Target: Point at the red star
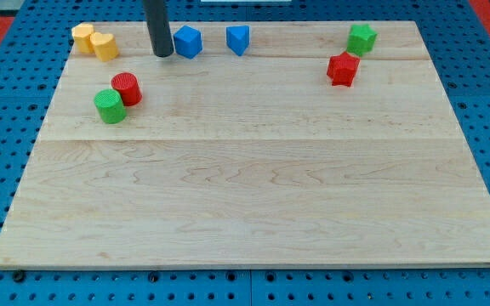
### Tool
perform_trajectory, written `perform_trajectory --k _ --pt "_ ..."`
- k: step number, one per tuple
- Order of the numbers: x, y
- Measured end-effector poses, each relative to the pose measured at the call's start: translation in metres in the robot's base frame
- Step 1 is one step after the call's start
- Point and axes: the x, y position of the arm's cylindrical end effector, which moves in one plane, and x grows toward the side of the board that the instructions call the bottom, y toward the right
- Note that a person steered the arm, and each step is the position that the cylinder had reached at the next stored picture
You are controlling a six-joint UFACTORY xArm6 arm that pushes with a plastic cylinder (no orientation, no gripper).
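The red star [343,69] lies near the view's top right on the wooden board. A green star [362,38] sits just above and to its right. My tip [162,54] is at the view's top, left of centre, far to the left of the red star. It stands just left of a blue block [188,41], close to it or touching.
A blue triangular block [238,39] lies right of the first blue block. Two yellow blocks [94,42] sit at the top left. A red cylinder [127,89] and a green cylinder [110,106] touch at the left. The board [253,195] lies on a blue pegboard.
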Motion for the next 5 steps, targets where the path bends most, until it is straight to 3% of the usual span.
perform_trajectory --k 1,2,4,5 --pt "-0.016 0.002" --pt "-0.002 0.05" --pt "0.119 0.063" --pt "0.137 0.066"
